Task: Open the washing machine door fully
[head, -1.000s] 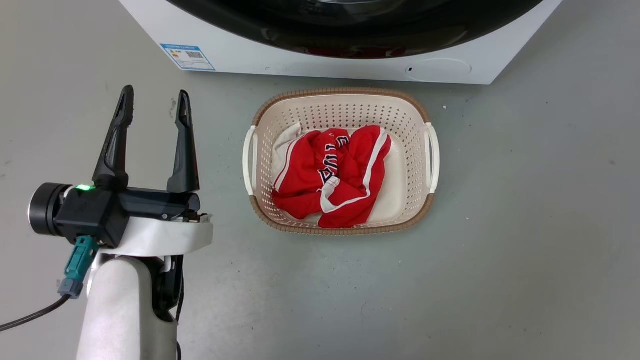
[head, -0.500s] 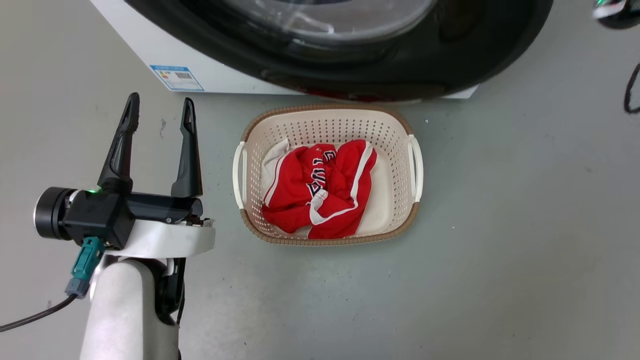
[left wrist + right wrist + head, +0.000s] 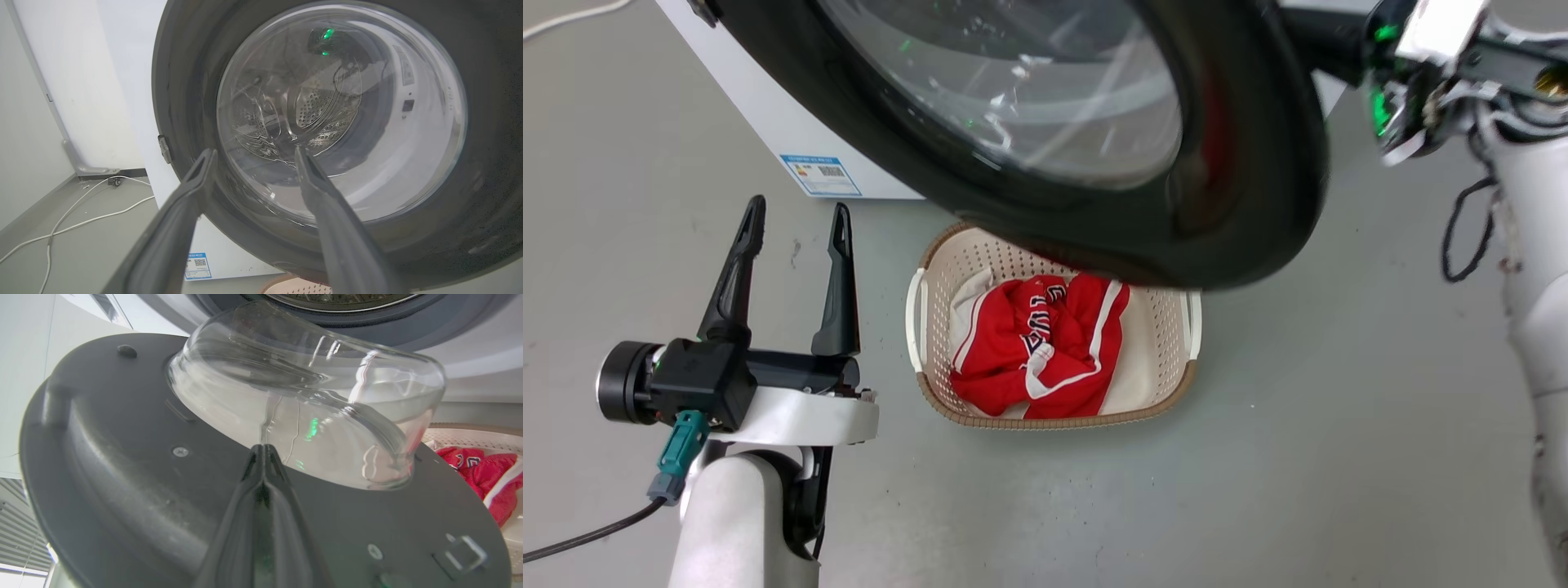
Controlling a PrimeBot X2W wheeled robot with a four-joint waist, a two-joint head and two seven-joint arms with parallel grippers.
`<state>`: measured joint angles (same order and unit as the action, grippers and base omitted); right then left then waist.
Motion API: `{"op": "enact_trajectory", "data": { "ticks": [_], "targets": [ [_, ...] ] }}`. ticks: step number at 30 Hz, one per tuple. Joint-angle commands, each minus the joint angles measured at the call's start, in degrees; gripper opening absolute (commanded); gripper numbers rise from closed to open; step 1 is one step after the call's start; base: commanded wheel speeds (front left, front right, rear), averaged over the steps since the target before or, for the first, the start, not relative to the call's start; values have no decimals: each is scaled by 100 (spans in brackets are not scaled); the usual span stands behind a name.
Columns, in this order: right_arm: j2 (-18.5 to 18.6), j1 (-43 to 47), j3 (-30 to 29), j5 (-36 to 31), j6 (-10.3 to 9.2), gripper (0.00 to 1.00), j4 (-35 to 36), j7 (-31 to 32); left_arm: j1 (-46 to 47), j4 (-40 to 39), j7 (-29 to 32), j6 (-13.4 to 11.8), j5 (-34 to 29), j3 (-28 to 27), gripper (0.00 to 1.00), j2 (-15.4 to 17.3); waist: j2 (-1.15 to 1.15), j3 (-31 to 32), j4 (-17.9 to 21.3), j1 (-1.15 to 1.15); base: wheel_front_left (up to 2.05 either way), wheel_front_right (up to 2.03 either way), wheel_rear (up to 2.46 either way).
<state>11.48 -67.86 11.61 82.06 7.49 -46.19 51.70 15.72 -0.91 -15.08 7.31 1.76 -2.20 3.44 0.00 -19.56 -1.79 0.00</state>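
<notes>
Two right fingers [image 3: 245, 506] lie closed on nothing, tips at the inner face of the washing machine door [image 3: 122, 457], part-open above the basket [image 3: 923, 294]. They could skid off that glossy face; the left fingers [image 3: 734, 273], spread and empty at near left, may block its sweep. Tip contact is unclear.

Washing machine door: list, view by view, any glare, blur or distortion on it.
Head view: the washing machine door has a blurred lower rim and white glare streaks on its glass. Left wrist view: green glints on the glass, drum holes warped through it, the left gripper out of focus. Right wrist view: the bulging window bends reflections; the right gripper is blurred up close.
</notes>
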Motion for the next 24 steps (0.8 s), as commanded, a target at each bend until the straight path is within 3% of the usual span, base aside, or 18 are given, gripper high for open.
{"op": "enact_trajectory", "data": {
  "ticks": [1,17,24],
  "targets": [
    [-173,251,62,60,0,0,225,107,-87,22,-13,1,-4,2,100,-2,0,123,9,0,0,0,0],
    [-685,1750,809,-62,0,0,1819,439,-512,125,-13,-15,31,15,100,-33,0,719,-29,0,0,0,0],
    [-808,2175,1046,-81,0,0,2202,229,-640,181,-12,-43,41,36,100,-39,0,866,-39,0,0,0,0]
  ]
}}
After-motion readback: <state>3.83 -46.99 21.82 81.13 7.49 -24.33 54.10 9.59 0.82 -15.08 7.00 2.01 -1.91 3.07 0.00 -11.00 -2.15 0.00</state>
